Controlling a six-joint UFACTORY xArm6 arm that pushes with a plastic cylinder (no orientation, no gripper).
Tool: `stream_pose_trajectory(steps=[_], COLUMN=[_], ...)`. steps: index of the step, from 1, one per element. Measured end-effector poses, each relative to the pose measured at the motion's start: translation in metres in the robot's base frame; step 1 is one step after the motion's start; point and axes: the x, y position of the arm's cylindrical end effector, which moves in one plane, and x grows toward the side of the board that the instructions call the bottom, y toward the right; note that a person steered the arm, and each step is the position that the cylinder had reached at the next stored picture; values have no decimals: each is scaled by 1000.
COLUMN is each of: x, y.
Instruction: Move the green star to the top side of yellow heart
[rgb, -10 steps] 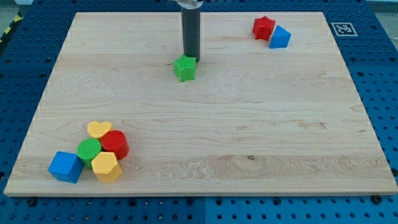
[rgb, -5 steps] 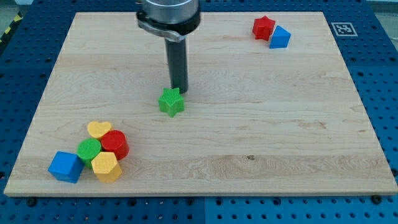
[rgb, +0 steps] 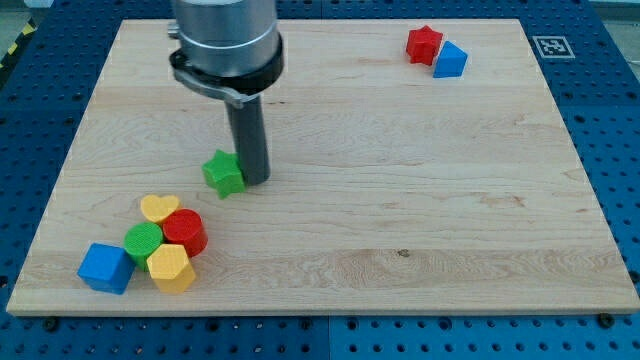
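At the view's bottom left you find a tight cluster of five blocks: the blue cube (rgb: 105, 267) sits lowest and farthest left, the yellow hexagonal block (rgb: 171, 267) lies just to its right, and the green round block (rgb: 143, 241) and the red round block (rgb: 184, 231) touch above them. The yellow heart (rgb: 159, 208) forms the top of this cluster, touching the red round block on its lower right. Above and to the right of the heart, clearly apart from it, lies the green star (rgb: 224, 173). You see it as a small ribbed block with short blunt points, flat on the wooden board (rgb: 420, 200), its top face lighter than its sides. My tip (rgb: 255, 181) stands on the board touching the star's right side, at about the same height in the view. The rod rises straight up from there into the wide grey cylindrical arm body (rgb: 224, 45) near the view's top, so the arm stands vertical over the board's left-centre. The arm carries no jaws, only the rod, so nothing is spread, closed or clamped. At the view's top right, well apart from everything else, the red block (rgb: 424, 44) and the blue block (rgb: 450, 60) touch each other.
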Motion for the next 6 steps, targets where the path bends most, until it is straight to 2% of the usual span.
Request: stream_pose_trajectory(steps=[3,5,6], x=[-26,-24,-12], y=[-24,-67,-68])
